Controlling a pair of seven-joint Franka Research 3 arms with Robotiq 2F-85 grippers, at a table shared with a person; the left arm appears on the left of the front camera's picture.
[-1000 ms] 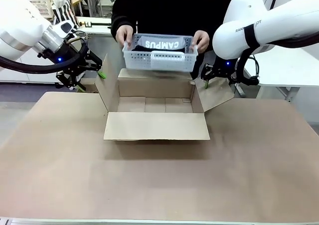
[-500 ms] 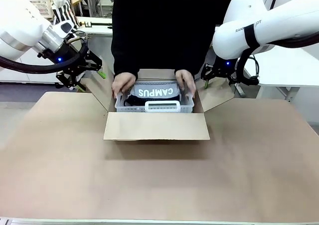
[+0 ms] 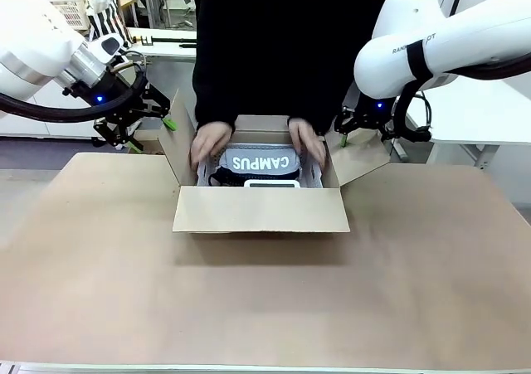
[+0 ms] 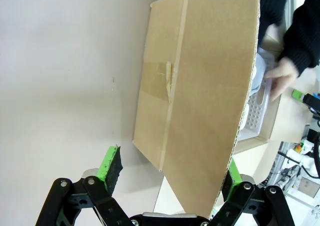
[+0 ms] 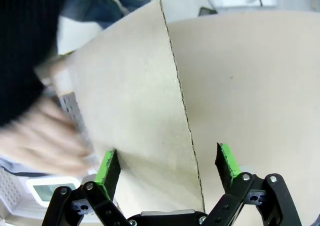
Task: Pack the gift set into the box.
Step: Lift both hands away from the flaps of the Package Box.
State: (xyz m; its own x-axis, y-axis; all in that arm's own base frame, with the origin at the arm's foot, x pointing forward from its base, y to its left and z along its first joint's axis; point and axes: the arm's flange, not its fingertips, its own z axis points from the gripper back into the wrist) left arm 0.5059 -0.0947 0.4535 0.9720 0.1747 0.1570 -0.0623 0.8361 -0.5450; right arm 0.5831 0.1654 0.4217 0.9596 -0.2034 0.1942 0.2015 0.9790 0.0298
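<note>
The brown box (image 3: 261,210) stands open mid-table. A person's hands (image 3: 209,146) lower a white slatted basket (image 3: 270,183) holding the dark grey "CAMPUS" gift set (image 3: 264,163) into it. My left gripper (image 3: 151,135) is open and straddles the raised left flap (image 3: 178,146). In the left wrist view the flap's edge (image 4: 200,85) runs between the open gripper (image 4: 169,171). My right gripper (image 3: 348,133) is open astride the right flap (image 3: 361,158). The right wrist view shows that flap (image 5: 135,110) between the green pads of the gripper (image 5: 166,165), with a blurred hand (image 5: 45,136) beyond.
The box's front flap is folded out toward me above the brown table (image 3: 265,308). The person in a black top (image 3: 282,42) stands right behind the box. White tables (image 3: 473,100) and clutter lie beyond the far edge.
The person has brought the basket with the gift set down from above the box into it. Both arms have stayed put at the flaps.
</note>
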